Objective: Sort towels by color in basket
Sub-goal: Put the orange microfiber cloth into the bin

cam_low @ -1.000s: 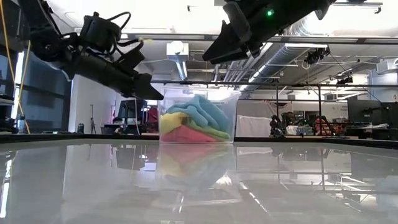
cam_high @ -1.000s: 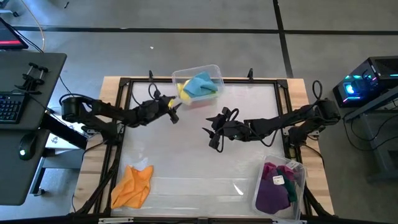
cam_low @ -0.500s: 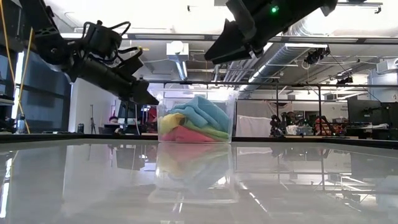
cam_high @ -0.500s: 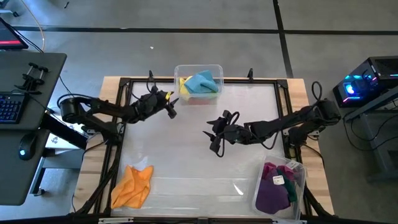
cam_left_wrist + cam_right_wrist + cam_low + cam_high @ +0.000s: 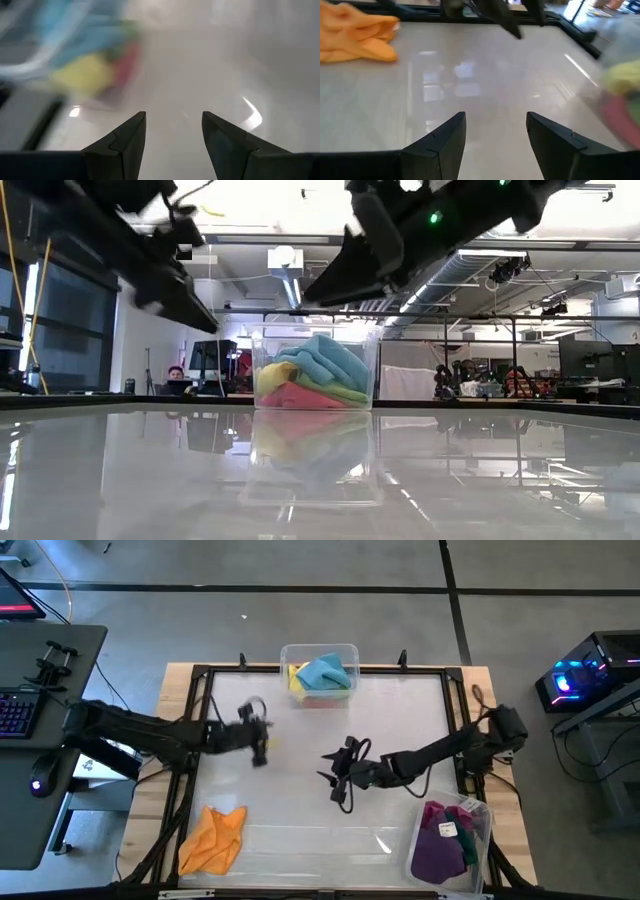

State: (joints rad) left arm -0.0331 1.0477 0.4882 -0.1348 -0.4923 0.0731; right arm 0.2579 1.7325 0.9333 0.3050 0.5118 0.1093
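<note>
A clear far bin [image 5: 345,652] at the table's far edge holds teal, yellow, pink and light green towels [image 5: 318,372]. The orange towel [image 5: 213,838] lies crumpled flat on the table near the near left corner, also seen in the right wrist view [image 5: 355,30]. A second clear bin [image 5: 482,840] at the near right holds purple and magenta towels [image 5: 440,845]. My left gripper [image 5: 259,748] hangs open over the table left of centre [image 5: 174,125]. My right gripper [image 5: 338,788] hangs open over the middle [image 5: 496,125]. Neither holds anything.
A black frame [image 5: 200,672] runs around the glossy white tabletop. Bare tabletop lies between the grippers and the orange towel. Left of the table stands a desk with a keyboard [image 5: 15,712] and mouse. A person sits far behind the table [image 5: 177,376].
My left gripper has drawn back from the far bin toward the table's left and near side. The far bin, askew a second ago, has turned square to the far edge. My right gripper has moved a little toward the near edge and left.
</note>
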